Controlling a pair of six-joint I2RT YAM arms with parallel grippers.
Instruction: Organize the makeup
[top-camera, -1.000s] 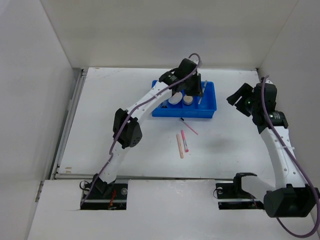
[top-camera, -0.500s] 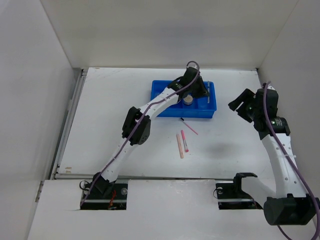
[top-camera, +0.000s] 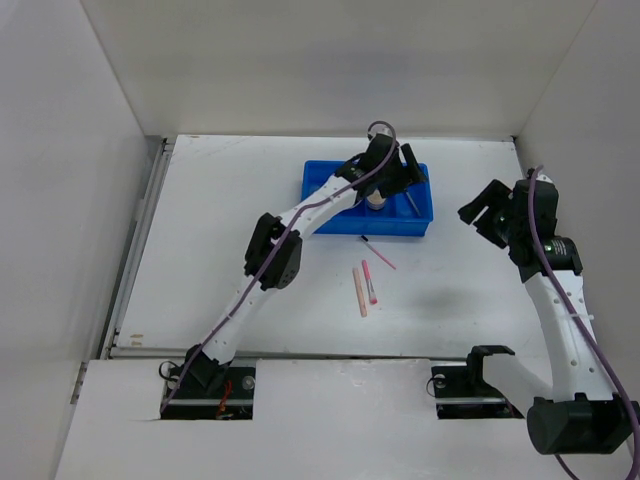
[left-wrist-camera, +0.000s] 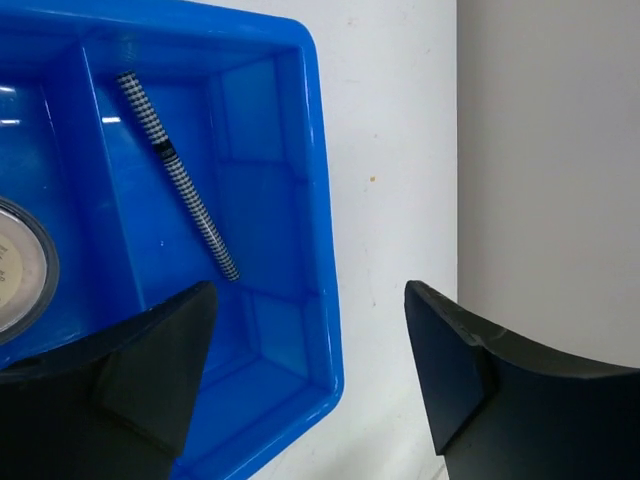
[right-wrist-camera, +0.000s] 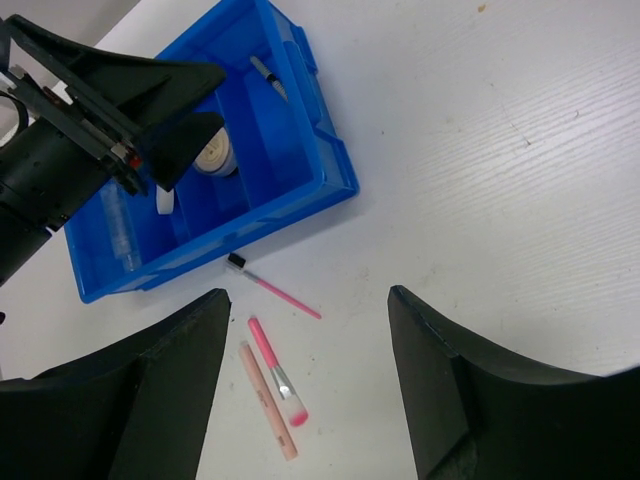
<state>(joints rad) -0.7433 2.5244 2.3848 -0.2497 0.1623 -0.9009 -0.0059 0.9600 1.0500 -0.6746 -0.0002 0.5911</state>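
The blue tray sits at the back of the table. My left gripper hovers open over its right end, holding nothing. Below it a dark checkered pencil lies loose in the end compartment of the tray, next to the round beige compact. A clear tube also lies in the tray. On the table in front lie a thin pink brush, a pink brush and a peach pencil. My right gripper is open and empty, high above them.
White walls close in the table on the left, back and right. The right arm stands near the right wall. The left arm stretches diagonally across the table's middle toward the tray.
The left gripper has gone from shut to open over the tray's right end, and the dark pencil now lies free in that compartment. The right arm drifted slightly toward the front.
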